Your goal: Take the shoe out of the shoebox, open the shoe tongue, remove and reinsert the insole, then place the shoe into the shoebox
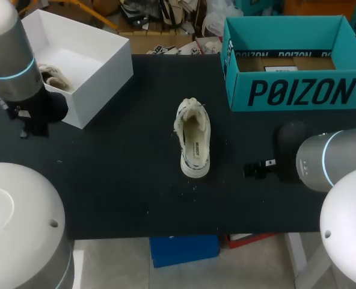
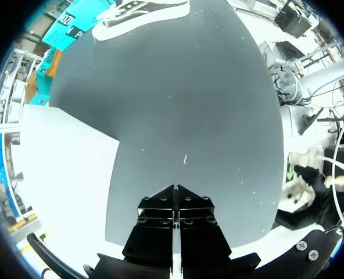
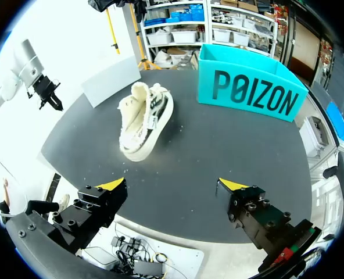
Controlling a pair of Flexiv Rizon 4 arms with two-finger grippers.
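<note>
- The left claw (image 2: 175, 196) has its fingers pressed together with nothing between them. It hangs over the dark counter (image 2: 207, 116).
- A white box (image 1: 100, 78) sits just beside the left claw, open at the top. A second shoe (image 1: 55, 77) lies inside it.
- The shoe (image 1: 194, 137) stands on its sole on the counter, opening upward. It is far ahead of the left claw and ahead of the right claw, nearer its left finger, and touches neither.
- An open teal box (image 1: 292, 90) stands beyond the right claw, further off than the shoe.
- The right claw (image 3: 172, 185) has its fingers spread wide and empty, above the counter.
</note>
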